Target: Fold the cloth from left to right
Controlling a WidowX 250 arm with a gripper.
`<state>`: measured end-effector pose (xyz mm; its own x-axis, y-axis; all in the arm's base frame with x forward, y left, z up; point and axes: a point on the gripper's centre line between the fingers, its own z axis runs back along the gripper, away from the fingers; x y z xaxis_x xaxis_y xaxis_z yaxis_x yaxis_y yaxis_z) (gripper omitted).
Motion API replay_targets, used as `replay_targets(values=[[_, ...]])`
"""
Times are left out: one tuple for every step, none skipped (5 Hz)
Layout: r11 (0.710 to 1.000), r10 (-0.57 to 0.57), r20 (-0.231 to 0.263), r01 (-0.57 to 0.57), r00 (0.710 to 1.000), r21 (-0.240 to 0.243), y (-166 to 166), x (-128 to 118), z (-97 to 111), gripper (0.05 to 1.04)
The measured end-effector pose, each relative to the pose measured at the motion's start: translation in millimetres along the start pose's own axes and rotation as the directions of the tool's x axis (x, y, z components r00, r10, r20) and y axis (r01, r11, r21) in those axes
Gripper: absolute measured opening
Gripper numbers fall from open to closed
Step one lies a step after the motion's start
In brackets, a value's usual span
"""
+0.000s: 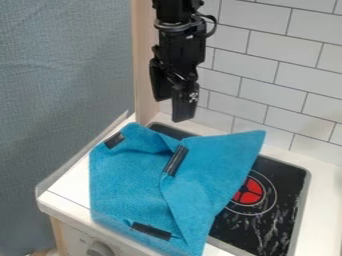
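Above the smooth white counter (69, 189), the black two-finger gripper (172, 109) hangs with its fingers (185, 104) spread, while the rumpled blue fabric cloth (123, 172), partly doubled over, lies across counter and flat black stovetop (288, 186)

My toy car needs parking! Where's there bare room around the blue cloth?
Bare stove top lies right of the cloth, around the red burner. White counter is free between the cloth and the counter's left edge. The middle is crowded: the cloth lies rumpled over stove and counter, and the end effector hangs above its far edge.
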<state>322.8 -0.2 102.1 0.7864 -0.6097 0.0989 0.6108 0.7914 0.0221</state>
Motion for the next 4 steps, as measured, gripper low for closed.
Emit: replay_targets(values=[[1.0, 0.007, -0.03, -0.007, 1.0, -0.022, -3, -4, -10, 0.999], [0.999, 0.044, -0.068, -0.044, 0.997, 0.004, 8, -20, -15, 0.999], [0.991, 0.136, -0.074, -0.134, 0.988, 0.021, 34, -47, -21, 0.999], [0.983, 0.184, -0.104, -0.186, 0.977, 0.0, 55, -65, -35, 0.999]])
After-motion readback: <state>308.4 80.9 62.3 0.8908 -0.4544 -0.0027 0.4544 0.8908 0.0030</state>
